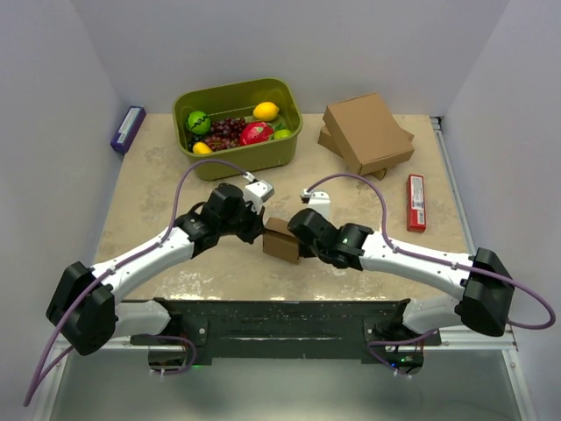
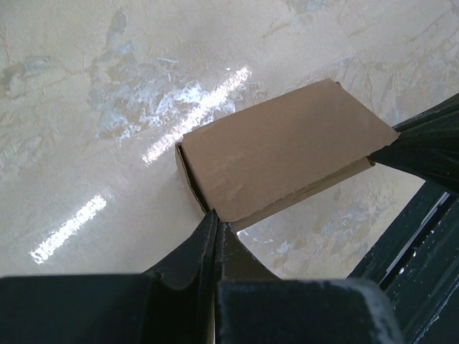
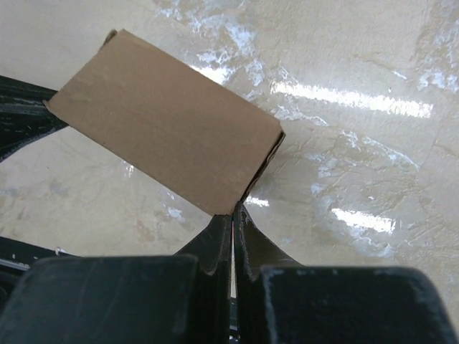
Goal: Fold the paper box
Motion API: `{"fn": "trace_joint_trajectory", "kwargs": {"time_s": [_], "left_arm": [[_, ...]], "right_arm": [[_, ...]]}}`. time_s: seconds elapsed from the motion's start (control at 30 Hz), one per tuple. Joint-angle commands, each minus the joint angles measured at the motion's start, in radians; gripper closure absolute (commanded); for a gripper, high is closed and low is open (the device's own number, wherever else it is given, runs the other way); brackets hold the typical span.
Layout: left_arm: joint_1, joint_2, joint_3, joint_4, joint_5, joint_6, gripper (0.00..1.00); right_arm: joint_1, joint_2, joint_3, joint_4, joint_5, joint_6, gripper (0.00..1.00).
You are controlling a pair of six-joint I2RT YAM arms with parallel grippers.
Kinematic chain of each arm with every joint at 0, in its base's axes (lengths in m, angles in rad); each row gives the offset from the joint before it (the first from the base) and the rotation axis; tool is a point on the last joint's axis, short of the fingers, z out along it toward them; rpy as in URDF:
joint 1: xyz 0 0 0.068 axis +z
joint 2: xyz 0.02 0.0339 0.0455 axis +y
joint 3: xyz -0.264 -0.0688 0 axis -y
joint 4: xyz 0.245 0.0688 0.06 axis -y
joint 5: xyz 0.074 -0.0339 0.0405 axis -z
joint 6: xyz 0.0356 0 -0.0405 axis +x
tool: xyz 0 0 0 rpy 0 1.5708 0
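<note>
A small brown paper box (image 1: 281,240) sits between my two grippers, held up well above the table near the front middle. My left gripper (image 1: 259,226) is shut on the box's left corner; in the left wrist view its jaws (image 2: 217,222) pinch the near edge of the box (image 2: 280,150). My right gripper (image 1: 301,235) is shut on the opposite corner; in the right wrist view its jaws (image 3: 234,213) pinch the box (image 3: 161,122) at its near corner. The box looks closed, lid flat on top.
A green tub (image 1: 238,125) of fruit stands at the back. A stack of folded brown boxes (image 1: 366,133) lies back right. A red packet (image 1: 416,202) lies right of them. A purple packet (image 1: 128,128) lies at the far left edge.
</note>
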Motion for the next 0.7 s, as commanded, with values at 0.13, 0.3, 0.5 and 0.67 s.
{"fn": "trace_joint_trajectory", "kwargs": {"time_s": [0.13, 0.3, 0.5, 0.67], "left_arm": [[-0.029, -0.002, -0.047, -0.056, 0.03, -0.044, 1.0], [-0.031, -0.014, -0.036, -0.053, 0.027, -0.047, 1.0], [-0.032, -0.031, -0.001, -0.059, 0.031, -0.035, 0.68], [-0.031, -0.055, -0.001, -0.067, 0.053, -0.021, 0.42]], "right_arm": [[0.042, 0.058, -0.003, -0.064, 0.013, 0.064, 1.0], [0.042, 0.036, 0.003, -0.075, 0.024, 0.066, 0.96], [0.042, 0.029, 0.029, -0.124, 0.027, 0.029, 0.74], [0.042, -0.008, 0.024, -0.125, 0.004, -0.025, 0.4]]}}
